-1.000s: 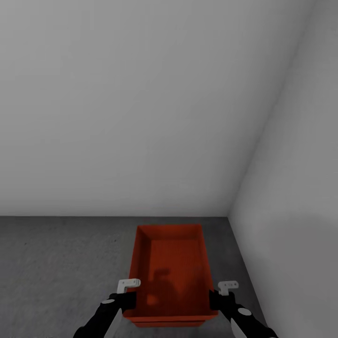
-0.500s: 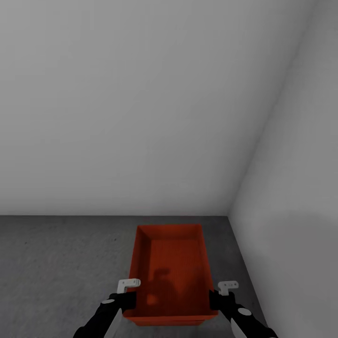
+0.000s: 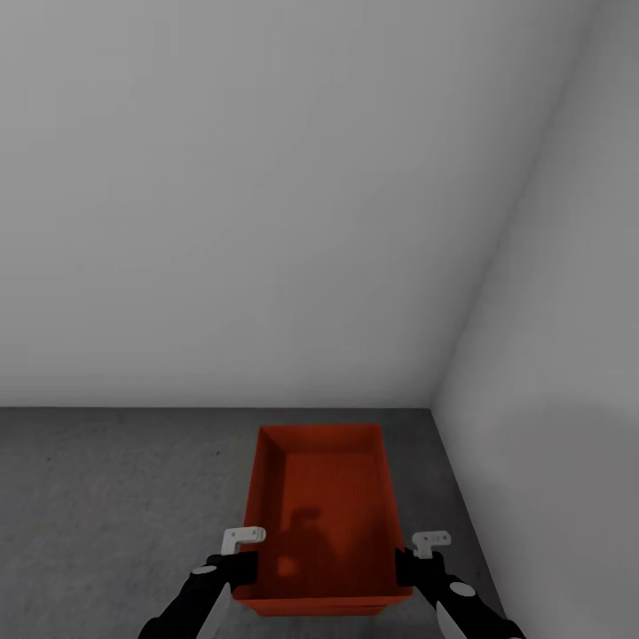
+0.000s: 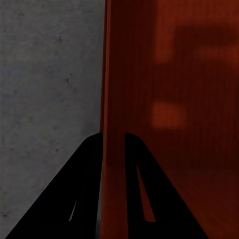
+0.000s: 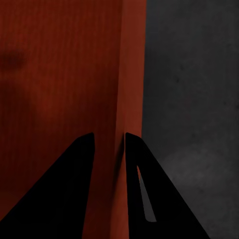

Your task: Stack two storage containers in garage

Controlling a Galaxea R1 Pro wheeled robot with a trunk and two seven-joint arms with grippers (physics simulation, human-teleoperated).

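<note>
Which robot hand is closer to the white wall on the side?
The right hand. It grips the orange-red open-top plastic bin on the long wall nearest that white side wall; the left hand grips the opposite long wall, farther away.

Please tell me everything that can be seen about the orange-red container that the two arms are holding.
The orange-red open-top rectangular container has thin plain walls and looks empty, with only shadows on its bottom. It sits level over the dark grey speckled concrete floor, near the corner of the plain white walls. The left end effector pinches its left wall, one finger inside and one outside; the right end effector pinches the right wall likewise. Whether it rests on the floor is unclear.
</note>
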